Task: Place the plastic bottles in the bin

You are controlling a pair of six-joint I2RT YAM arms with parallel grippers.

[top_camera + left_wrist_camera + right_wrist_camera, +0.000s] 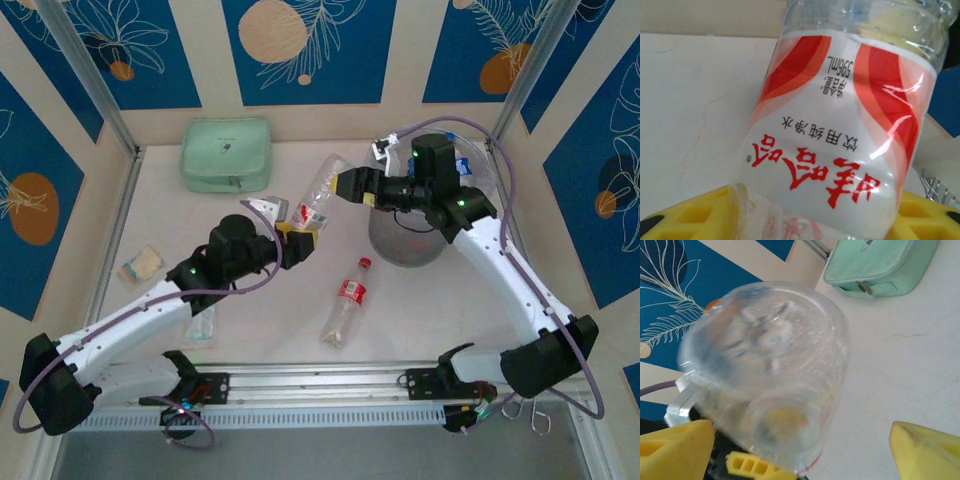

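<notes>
A clear, crushed plastic bottle (pixel 316 196) with a red and white label (pixel 840 125) is held off the table, slanting up and to the right. My left gripper (pixel 297 240) is shut on its lower end, and its yellow fingers (pixel 685 215) flank the label. My right gripper (pixel 348 185) is open at the bottle's upper end. Its yellow fingers (pixel 926 452) stand wide apart around the bottle's clear base (pixel 767 370). The grey-white bin (pixel 400 248) sits under my right arm. A second bottle (pixel 346 300), with a red cap and red label, lies on the table in front.
A mint green zip pouch (pixel 228 155) (pixel 875 265) rests at the back left. Two small flat packets (pixel 140 265) (pixel 200 325) lie near my left arm. Metal frame posts stand at the back corners.
</notes>
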